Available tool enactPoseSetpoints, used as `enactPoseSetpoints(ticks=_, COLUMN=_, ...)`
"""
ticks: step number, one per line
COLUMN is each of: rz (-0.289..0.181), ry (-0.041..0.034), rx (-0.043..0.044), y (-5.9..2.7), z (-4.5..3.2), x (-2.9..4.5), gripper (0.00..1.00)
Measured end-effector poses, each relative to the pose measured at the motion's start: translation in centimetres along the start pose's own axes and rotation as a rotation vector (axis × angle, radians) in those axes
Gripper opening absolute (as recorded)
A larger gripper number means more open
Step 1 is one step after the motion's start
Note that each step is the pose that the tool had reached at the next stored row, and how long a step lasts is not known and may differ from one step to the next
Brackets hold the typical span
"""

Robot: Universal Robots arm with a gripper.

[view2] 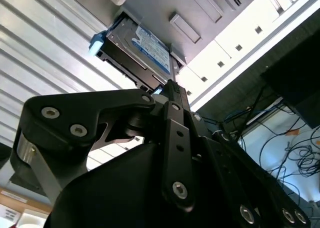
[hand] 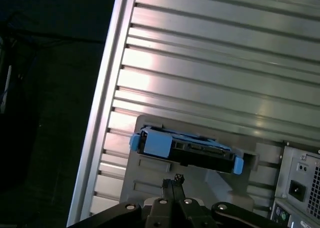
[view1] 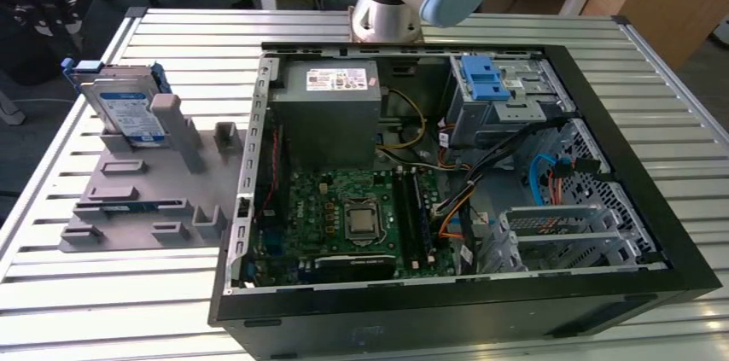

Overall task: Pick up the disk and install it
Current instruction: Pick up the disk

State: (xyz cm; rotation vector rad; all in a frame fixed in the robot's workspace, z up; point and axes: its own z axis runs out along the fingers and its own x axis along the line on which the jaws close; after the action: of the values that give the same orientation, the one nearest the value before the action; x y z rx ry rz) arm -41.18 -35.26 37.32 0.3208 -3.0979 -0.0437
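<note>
just beside open computer case, disk upright in grey stand, tool closed, empty, close by

silver blue-railed disk, grey stand, black case

The disk, silver and blue-railed, stands on edge, seemingly in the grey stand.

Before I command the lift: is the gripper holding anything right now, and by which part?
Nothing is held. The gripper is shut with nothing between its fingertips, near the disk, which stands on edge in the grey fixture.
</note>
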Motion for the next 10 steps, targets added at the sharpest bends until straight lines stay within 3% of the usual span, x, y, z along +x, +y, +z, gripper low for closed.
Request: enactPoseSetpoints(ticks=10, rz=-0.097, ry=0.0030, rx=0.0023, y=0.00, z=0.01, x=0.01, gripper=0.11)
